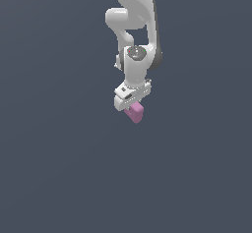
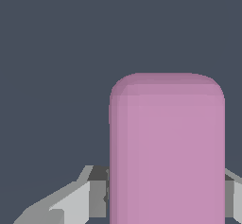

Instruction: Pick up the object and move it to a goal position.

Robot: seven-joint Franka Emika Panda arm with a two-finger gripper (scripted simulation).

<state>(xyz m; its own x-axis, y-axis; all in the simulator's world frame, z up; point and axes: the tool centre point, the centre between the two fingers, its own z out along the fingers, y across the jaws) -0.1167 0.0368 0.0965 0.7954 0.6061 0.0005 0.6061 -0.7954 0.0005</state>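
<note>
Overhead, the white arm [image 1: 134,25] reaches down through the exterior view against a plain dark grey ground [image 1: 54,168]. At its end the gripper [image 1: 131,105] is clenched on the pink block [image 1: 134,112], which protrudes below the fingers and slightly toward the exterior view's right. Only the exterior view shows the arm's links and the block's small size beside the hand. The wrist view instead shows the block [image 2: 167,152] close up, its rounded edges plain, with grey fingers [image 2: 78,202] flanking both its sides.
</note>
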